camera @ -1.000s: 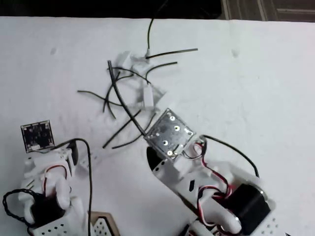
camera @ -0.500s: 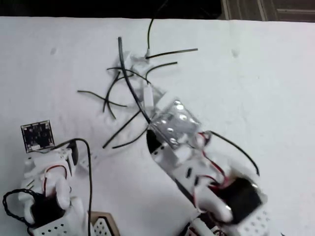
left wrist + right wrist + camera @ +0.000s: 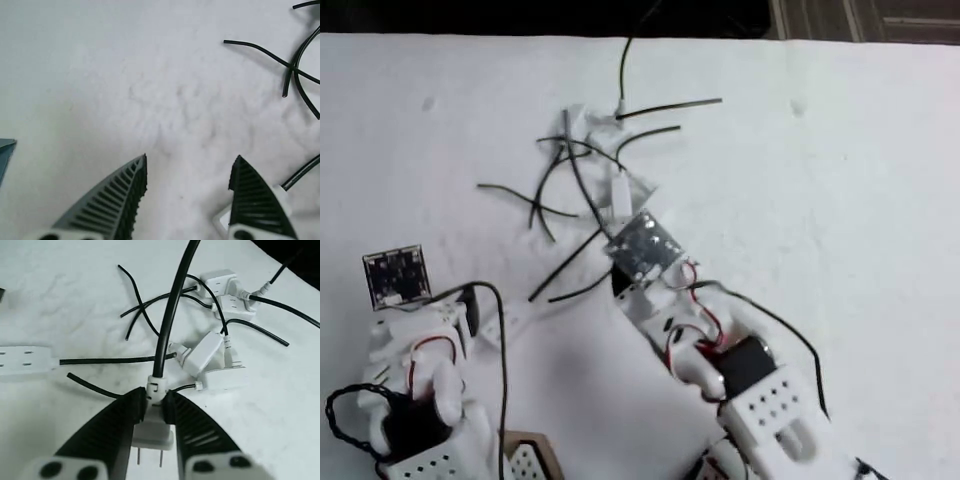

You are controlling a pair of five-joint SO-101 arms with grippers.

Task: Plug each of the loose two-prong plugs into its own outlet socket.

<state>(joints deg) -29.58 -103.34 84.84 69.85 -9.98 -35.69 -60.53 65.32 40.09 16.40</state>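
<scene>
My right end effector (image 3: pixel 154 396) holds a plug (image 3: pixel 151 432), my left end effector (image 3: pixel 191 158) is open; I must keep the prongs (image 3: pixel 150 458) straight for the outlet strip (image 3: pixel 25 360).

White two-prong plug (image 3: pixel 151 432), prongs bare, sits gripped in right pincer (image 3: pixel 155 392); white outlet strip (image 3: pixel 25 360) lies apart.

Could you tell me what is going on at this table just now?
The right gripper is shut on a white two-prong plug, its prongs bare and its black cord leading away from it. It is not in any socket yet. Beyond it a white power strip and a tangle of white plugs and cords lie on the table. The left gripper hangs open over bare table.
</scene>
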